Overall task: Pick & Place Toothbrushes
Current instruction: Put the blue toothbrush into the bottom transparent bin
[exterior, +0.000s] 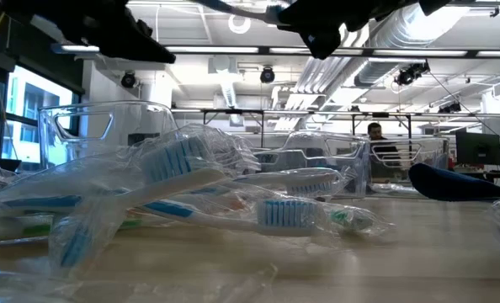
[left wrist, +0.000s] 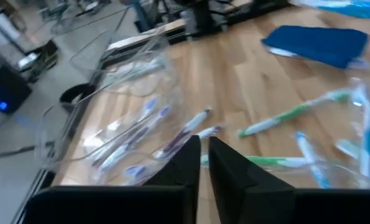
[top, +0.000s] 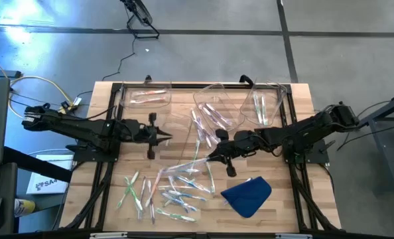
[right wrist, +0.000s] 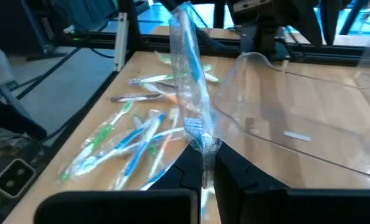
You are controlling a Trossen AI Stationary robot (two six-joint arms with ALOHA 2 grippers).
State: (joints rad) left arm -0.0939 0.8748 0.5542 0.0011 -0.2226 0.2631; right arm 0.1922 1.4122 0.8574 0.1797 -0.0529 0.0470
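Many wrapped toothbrushes (top: 170, 192) lie loose on the near half of the wooden table (top: 283, 206); the low view shows them close up (exterior: 233, 194). My right gripper (top: 213, 157) hangs mid-table, shut on one clear-wrapped toothbrush with blue accents (right wrist: 188, 68). My left gripper (top: 165, 137) hovers left of centre with its fingers (left wrist: 191, 155) close together and nothing between them. Beyond it stands a clear bin (left wrist: 110, 118) holding a few brushes. My right gripper pinches the wrapped toothbrush by its lower end (right wrist: 203, 144) between its two fingers, which reach in from the table's right side, slanting slightly down. The brush sticks up and forward beyond the fingertips, lifted clear of the table.
Three clear bins stand along the far edge, at left (top: 147, 98), middle (top: 213, 106) and right (top: 263, 103), each with some brushes. A blue cloth (top: 247, 194) lies near the front right. A person (exterior: 375, 130) sits far behind the table.
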